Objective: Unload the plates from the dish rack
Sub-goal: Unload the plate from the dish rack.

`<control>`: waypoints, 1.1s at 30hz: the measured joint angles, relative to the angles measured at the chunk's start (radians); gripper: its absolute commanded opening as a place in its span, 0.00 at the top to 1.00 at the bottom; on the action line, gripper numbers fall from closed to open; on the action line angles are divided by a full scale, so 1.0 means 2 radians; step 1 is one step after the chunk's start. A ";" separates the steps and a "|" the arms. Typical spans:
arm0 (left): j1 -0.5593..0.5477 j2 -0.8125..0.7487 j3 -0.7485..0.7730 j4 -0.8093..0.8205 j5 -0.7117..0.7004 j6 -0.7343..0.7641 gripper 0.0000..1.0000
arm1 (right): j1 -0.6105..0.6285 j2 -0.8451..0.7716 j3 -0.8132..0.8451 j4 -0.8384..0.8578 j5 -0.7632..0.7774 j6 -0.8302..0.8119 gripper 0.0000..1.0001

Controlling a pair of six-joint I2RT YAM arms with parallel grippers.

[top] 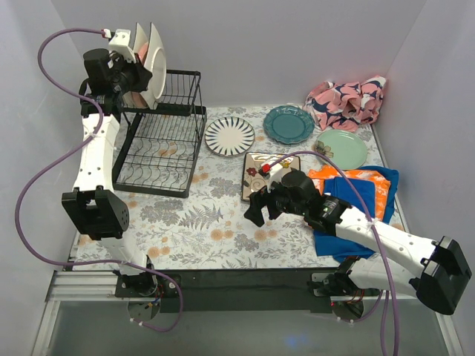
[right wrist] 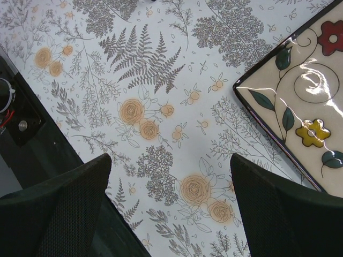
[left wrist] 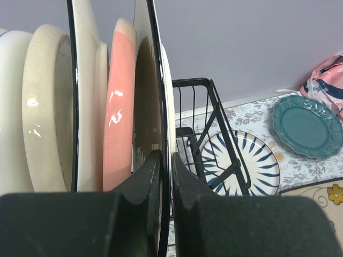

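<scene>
Grey walls enclose a table [top: 193, 222] covered with a floral print.

1. Rack. The black wire dish rack [top: 167, 148] stands at the far left of the table. A row of plates [top: 154, 59] stands on edge at its top left. The slots hold them upright and apart, so each rim can be taken singly.

2. Cloths. An orange and blue cloth [top: 367, 185] lies at the right, partly under the right arm. A pink cloth [top: 349, 100] is bunched in the far right corner. Neither belongs to the job.

3. Unloaded plates. Four lie flat to the right of the rack: a striped plate [top: 229, 136], a teal plate [top: 289, 124], a pale green plate [top: 341, 150] and a square plate [top: 256, 167] with painted flowers. They are spread out, not stacked, which probably keeps each set-down simple.

4. Left gripper [left wrist: 166, 158]. The arm is raised to the top of the rack. The jaws are clenched on the near edge of a black-rimmed plate [left wrist: 143, 96] at the open end of the row. A pink plate [left wrist: 120, 107] stands just beside it, with cream plates [left wrist: 45, 107] beyond. The end plate is the sensible pick, because one face is unobstructed. The next move probably calls for a straight lift along the slot, to avoid scraping the pink plate.

5. Right gripper [right wrist: 170, 159]. It hangs low over the table with its jaws spread wide and nothing between them. It sits just beside a corner of the square plate and well apart from the rack, so it does not obstruct the left arm.
</scene>
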 measured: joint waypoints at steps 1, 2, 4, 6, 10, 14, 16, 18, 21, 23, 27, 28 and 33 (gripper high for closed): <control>-0.003 0.000 0.000 0.001 -0.007 0.002 1.00 | 0.000 0.001 0.000 0.000 0.000 0.000 0.04; -0.005 0.000 0.000 0.001 -0.010 0.004 1.00 | 0.000 0.001 0.000 0.000 0.000 0.000 0.04; -0.007 0.000 0.000 0.002 -0.014 0.006 1.00 | 0.000 0.003 0.000 0.000 0.000 0.000 0.04; -0.008 -0.001 -0.002 0.005 -0.017 0.009 1.00 | 0.000 0.004 0.000 0.000 0.000 0.000 0.04; -0.010 -0.004 -0.007 0.011 -0.020 0.017 1.00 | 0.000 0.005 0.000 0.000 0.000 0.000 0.04; -0.010 -0.004 -0.007 0.011 -0.021 0.026 1.00 | 0.000 0.005 0.000 0.000 0.000 0.000 0.04; -0.011 -0.004 -0.006 0.010 -0.021 0.028 1.00 | 0.000 0.005 0.000 0.000 0.000 0.000 0.04; -0.011 -0.004 -0.003 0.007 -0.021 0.029 1.00 | 0.000 0.005 0.000 0.000 0.001 0.000 0.04; -0.011 -0.004 0.001 0.002 -0.020 0.029 1.00 | 0.000 0.005 0.000 0.000 0.002 0.000 0.04; -0.011 -0.001 0.008 -0.004 -0.019 0.029 1.00 | 0.000 0.005 0.000 0.000 0.004 0.000 0.04; -0.011 0.001 0.023 -0.011 -0.013 0.030 1.00 | 0.000 0.005 0.000 0.000 0.004 0.000 0.04; -0.012 0.001 0.028 -0.011 -0.007 0.030 1.00 | 0.000 0.005 0.000 0.000 0.004 0.000 0.04; -0.017 0.001 0.042 -0.010 0.001 0.041 1.00 | 0.000 0.006 0.000 0.000 0.004 0.000 0.04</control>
